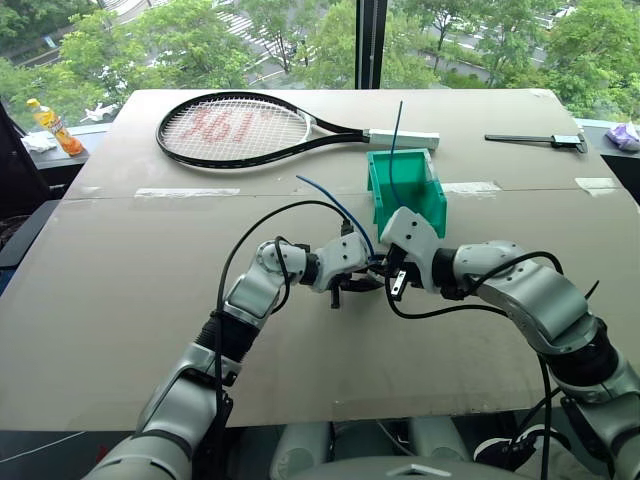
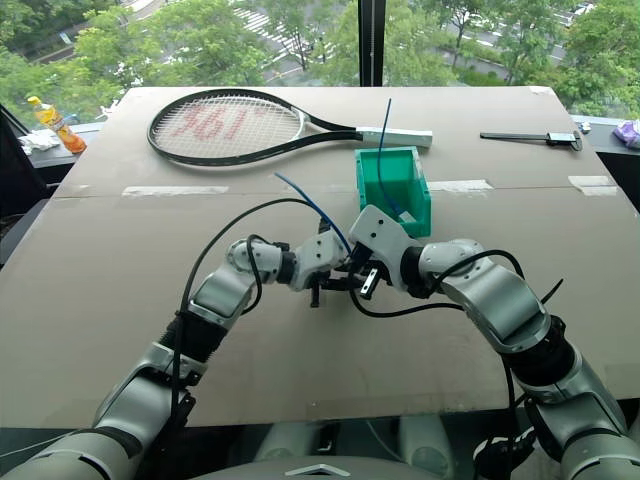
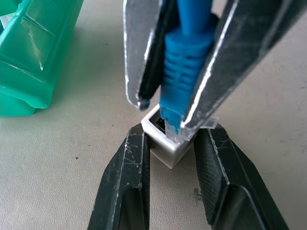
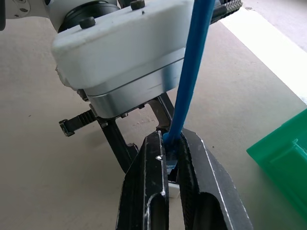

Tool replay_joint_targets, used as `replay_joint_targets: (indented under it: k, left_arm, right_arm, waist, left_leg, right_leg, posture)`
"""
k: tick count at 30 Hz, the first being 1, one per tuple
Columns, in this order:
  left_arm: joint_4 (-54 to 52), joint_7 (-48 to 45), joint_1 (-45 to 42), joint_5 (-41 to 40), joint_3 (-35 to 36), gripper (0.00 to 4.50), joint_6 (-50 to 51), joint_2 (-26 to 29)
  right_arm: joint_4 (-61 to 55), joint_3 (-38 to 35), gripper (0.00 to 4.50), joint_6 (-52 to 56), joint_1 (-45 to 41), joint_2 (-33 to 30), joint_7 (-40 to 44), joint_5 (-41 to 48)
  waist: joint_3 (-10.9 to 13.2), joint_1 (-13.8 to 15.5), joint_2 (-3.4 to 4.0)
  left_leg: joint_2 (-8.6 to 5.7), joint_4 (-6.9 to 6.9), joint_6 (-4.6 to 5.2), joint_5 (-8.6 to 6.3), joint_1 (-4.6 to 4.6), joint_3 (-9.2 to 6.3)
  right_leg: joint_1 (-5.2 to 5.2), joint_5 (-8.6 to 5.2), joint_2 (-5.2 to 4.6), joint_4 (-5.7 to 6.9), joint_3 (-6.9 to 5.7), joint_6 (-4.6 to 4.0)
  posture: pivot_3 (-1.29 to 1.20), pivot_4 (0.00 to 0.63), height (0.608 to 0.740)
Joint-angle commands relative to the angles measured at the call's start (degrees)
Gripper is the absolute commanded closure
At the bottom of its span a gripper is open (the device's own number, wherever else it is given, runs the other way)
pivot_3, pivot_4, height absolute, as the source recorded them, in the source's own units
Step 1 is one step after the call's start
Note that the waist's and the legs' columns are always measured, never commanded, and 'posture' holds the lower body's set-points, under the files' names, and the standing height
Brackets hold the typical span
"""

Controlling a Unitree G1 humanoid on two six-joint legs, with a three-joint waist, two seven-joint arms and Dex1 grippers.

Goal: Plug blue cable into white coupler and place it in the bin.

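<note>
Blue cable [image 3: 184, 67] plug at white coupler [image 3: 165, 143] socket, unlabelled

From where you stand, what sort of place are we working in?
Probably an upper-floor room set up as a test bench, not a home or a factory. A large window looks down on trees and a road, the table is covered in taped cardboard sheets, and a tennis racket lies on it.

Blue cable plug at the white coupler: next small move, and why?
Probably push the right gripper a touch further along the plug's axis. It grips the blue cable, whose clear tip sits at the socket mouth of the white coupler, which the left gripper clamps. The plug looks not fully seated.
</note>
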Motion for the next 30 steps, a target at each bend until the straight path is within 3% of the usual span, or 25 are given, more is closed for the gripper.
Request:
replay_joint_targets:
  k: [1, 10, 30]
  left_arm:
    - [-0.73, 0.74, -0.9, -0.12, 0.13, 3.77, -0.48, -0.66]
    - [-0.22, 1.21, -1.16, -0.13, -0.06, 3.77, -0.81, -1.3]
    - [0.55, 0.68, -1.58, -0.31, 0.01, 3.77, -1.06, -1.15]
  right_arm:
    - [1.08, 1.7, 4.5, 3.41, 1.55, -0.99, 1.49, 0.78]
    - [1.41, 2.04, 4.5, 3.39, 2.62, -1.44, 1.1, -0.27]
    - [2.51, -7.92, 4.5, 2.36, -0.56, -1.1, 1.83, 2.68]
  waist:
    - [0.0, 0.02, 0.0]
    - [-0.02, 0.38, 0.01]
    - [0.0, 1.02, 0.03]
  left_leg:
    - [0.0, 0.0, 0.0, 0.0, 0.0, 0.0]
    - [-0.02, 0.0, 0.0, 0.0, 0.0, -0.02]
    - [-0.04, 0.01, 0.0, 0.0, -0.08, -0.05]
  right_leg:
    - [0.0, 0.0, 0.0, 0.0, 0.0, 0.0]
    - [0.01, 0.0, -0.02, -0.01, -0.01, 0.0]
    - [-0.04, 0.0, -0.02, -0.01, -0.05, 0.0]
  posture:
    - [0.0, 0.15, 0.74]
    - [0.0, 0.15, 0.74]
    - [0.0, 0.15, 0.74]
